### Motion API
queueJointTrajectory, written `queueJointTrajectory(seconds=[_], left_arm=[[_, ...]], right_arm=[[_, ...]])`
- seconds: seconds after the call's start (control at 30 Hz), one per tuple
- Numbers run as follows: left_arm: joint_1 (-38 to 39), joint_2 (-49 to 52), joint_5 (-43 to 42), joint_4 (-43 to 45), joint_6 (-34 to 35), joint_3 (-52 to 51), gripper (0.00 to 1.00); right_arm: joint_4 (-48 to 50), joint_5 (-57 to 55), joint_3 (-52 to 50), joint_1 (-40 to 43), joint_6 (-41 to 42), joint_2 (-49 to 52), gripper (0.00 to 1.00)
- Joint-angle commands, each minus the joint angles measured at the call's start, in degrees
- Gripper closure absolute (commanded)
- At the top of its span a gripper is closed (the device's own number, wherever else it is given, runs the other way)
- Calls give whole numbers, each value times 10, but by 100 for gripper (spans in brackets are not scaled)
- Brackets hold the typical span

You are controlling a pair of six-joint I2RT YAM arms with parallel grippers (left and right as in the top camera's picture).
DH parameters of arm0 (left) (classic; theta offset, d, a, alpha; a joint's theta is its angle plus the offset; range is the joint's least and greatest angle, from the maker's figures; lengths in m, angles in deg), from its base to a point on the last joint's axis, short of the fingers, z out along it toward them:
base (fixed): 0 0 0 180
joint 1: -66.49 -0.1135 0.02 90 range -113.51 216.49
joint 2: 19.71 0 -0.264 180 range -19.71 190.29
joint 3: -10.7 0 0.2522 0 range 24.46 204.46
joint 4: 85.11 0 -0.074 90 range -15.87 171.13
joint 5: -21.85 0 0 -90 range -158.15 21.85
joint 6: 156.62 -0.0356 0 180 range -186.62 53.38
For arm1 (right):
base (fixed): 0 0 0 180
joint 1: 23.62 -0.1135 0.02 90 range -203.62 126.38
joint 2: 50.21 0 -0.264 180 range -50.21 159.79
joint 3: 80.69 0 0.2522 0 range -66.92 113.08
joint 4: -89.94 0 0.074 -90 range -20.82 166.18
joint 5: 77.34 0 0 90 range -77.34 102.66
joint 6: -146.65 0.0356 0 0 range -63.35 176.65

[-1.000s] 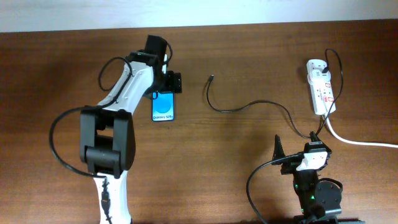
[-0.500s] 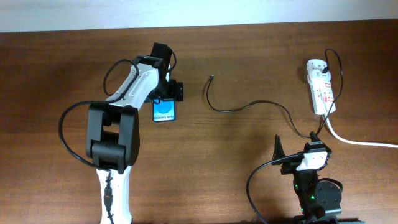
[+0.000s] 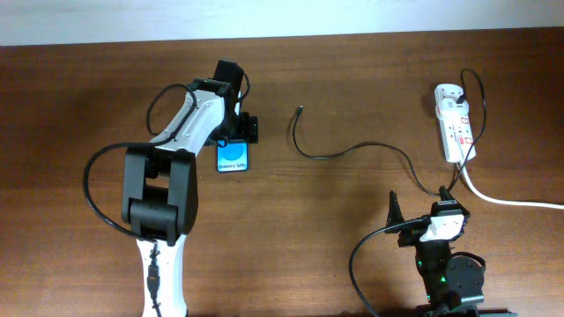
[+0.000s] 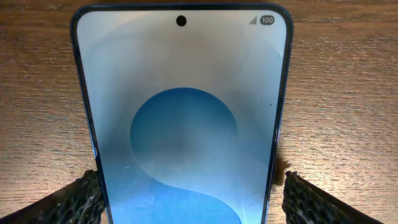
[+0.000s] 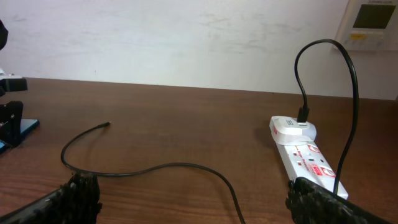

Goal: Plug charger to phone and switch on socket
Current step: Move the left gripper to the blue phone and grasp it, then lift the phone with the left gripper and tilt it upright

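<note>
The phone (image 3: 233, 158) lies flat on the table with its blue screen lit. My left gripper (image 3: 238, 130) is over its far end. In the left wrist view the phone (image 4: 186, 106) fills the frame between my open left gripper (image 4: 189, 193). The left finger is at the phone's edge and a small gap shows at the right finger. The charger (image 3: 352, 148) is a thin black cable curving across the table, with its tip (image 3: 300, 109) free. The socket (image 3: 456, 123) lies at the far right. My right gripper (image 3: 421, 202) is open and empty, with the cable (image 5: 161, 167) between its fingers' line of sight.
A thick white cord (image 3: 507, 201) runs from the socket to the right edge. A white adapter (image 5: 293, 129) with the black cable sits in the socket's (image 5: 308, 158) far end. A pale wall stands behind the table.
My left gripper has come down and toward the near side over the phone's far end, covering more of it. Over the last half second it has held still. The right arm has not moved.
</note>
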Motion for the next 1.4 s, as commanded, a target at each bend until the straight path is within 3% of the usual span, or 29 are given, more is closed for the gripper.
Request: queueJointTrajectory(seconds=[0.0, 0.13, 0.7, 0.83, 1.13, 1.17, 1.33, 1.37], left_arm=[[3, 14, -3, 2, -7, 9, 9], [3, 14, -2, 5, -7, 9, 17], [4, 41, 1, 13, -2, 13, 17], [4, 40, 1, -24, -2, 60, 24], [4, 40, 2, -122, -3, 170, 29], [4, 40, 2, -133, -3, 186, 34], [4, 40, -5, -197, -2, 266, 100], [4, 40, -22, -199, -2, 269, 100]], right_arm=[[-2, 1, -4, 2, 1, -4, 2], [-2, 1, -4, 2, 1, -4, 1], [-2, 1, -4, 2, 1, -4, 1], [-2, 1, -4, 2, 1, -4, 1], [-2, 1, -4, 2, 1, -4, 2], [-2, 1, -4, 2, 1, -4, 1], [-2, 1, -4, 2, 1, -4, 2], [-2, 1, -4, 2, 1, -4, 2]])
